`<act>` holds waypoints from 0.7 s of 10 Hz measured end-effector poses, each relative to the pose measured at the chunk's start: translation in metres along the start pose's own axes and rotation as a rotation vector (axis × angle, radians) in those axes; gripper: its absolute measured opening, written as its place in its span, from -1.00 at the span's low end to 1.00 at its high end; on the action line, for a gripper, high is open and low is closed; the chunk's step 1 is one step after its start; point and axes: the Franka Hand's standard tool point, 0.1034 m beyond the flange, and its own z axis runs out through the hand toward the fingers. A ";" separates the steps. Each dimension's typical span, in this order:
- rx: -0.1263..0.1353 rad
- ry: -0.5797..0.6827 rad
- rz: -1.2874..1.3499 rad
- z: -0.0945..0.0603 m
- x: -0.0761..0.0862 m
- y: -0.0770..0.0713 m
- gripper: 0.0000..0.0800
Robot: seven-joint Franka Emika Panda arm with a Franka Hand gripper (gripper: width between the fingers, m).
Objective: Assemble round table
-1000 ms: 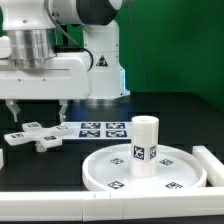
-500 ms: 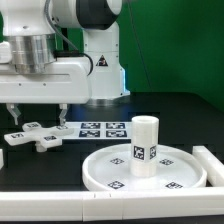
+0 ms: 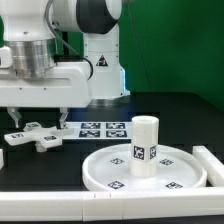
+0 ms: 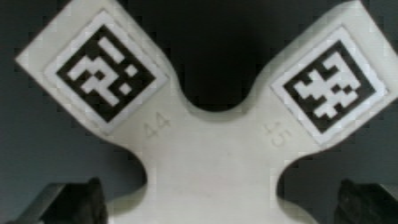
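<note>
The white disc top (image 3: pixel 143 170) lies rim up at the front on the exterior view's right, with the short cylindrical leg (image 3: pixel 146 146) standing upright in its middle. The white cross-shaped foot (image 3: pixel 33 133) stands on its short peg on the black table at the exterior view's left. My gripper (image 3: pixel 37 113) hangs open just above the foot, one finger on each side of it. In the wrist view the foot (image 4: pixel 210 150) fills the picture, with two marker-bearing arms spread apart, and my dark fingertips (image 4: pixel 75 203) stand on either side of its waist without touching it.
The marker board (image 3: pixel 100 129) lies flat behind the disc top, next to the foot. Long white edge bars run along the front (image 3: pixel 60 206) and the front right corner (image 3: pixel 213 165). The robot's white base (image 3: pixel 103 70) stands at the back.
The arm has moved a little lower over the foot. The parts have not moved.
</note>
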 end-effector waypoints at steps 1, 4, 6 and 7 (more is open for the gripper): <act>0.000 -0.003 0.000 0.001 -0.001 0.000 0.62; -0.002 -0.014 0.001 0.006 -0.004 0.001 0.62; -0.003 -0.022 0.000 0.010 -0.006 0.001 0.62; -0.004 -0.024 -0.001 0.011 -0.007 0.001 0.62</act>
